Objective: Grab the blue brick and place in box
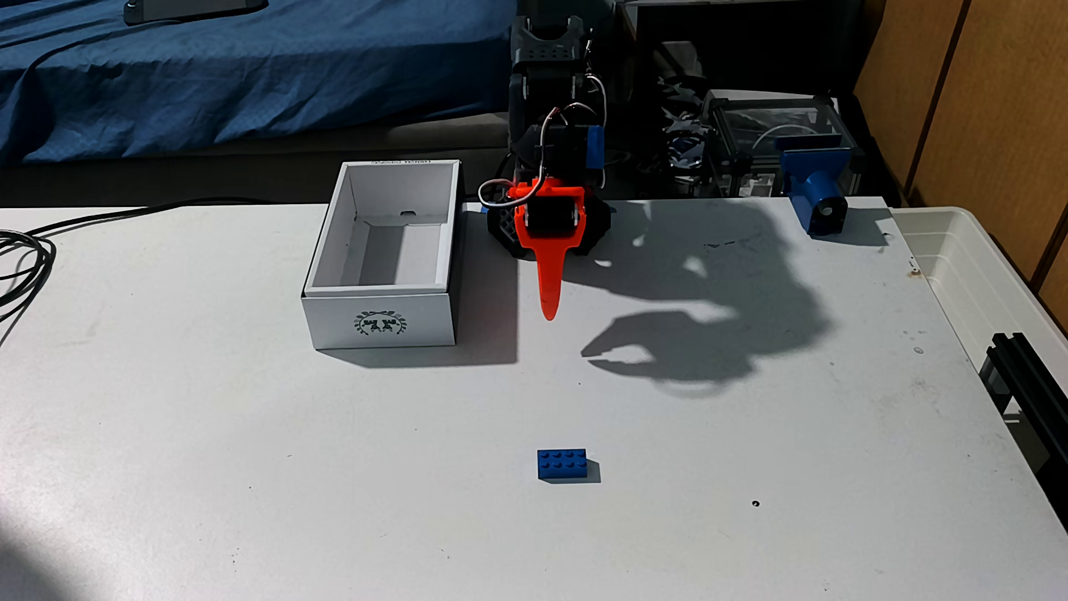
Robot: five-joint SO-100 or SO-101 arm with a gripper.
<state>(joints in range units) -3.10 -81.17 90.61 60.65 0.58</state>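
The blue brick [569, 464] lies flat, studs up, on the white table near the front middle of the fixed view. The box [378, 329] stands open and empty at the back left of centre, its wreath emblem facing the camera. My orange gripper [549, 312] hangs from the folded arm at the table's back edge, just right of the box and pointing down toward the table. Its fingers look closed together with nothing between them. It is well behind the brick and almost in line with it.
A blue clamp [815, 190] sits at the back right edge. A translucent bin [971, 260] and a black rail [1028, 381] stand along the right side. Black cables [23, 254] lie at the far left. The arm's shadow falls to the right of the gripper.
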